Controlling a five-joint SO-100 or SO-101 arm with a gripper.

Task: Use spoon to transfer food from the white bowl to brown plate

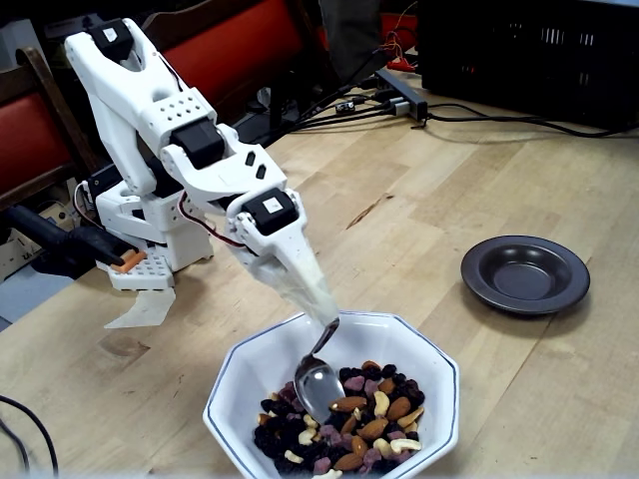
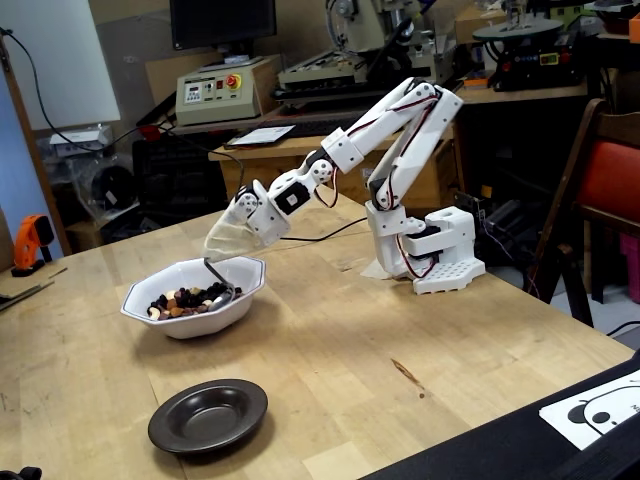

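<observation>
One gripper (image 1: 318,304) clamps the spoon (image 1: 318,381) (tip among the food (image 1: 364,414)) inside the white bowl (image 1: 240,374).

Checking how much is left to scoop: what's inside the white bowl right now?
The white bowl holds the food, a nut-and-berry mix heaped toward one side, with the spoon dipped at the heap's edge. The bowl floor beneath the heap is covered.

Two opposed oblique views, shared table (image 1: 449,200)
</observation>
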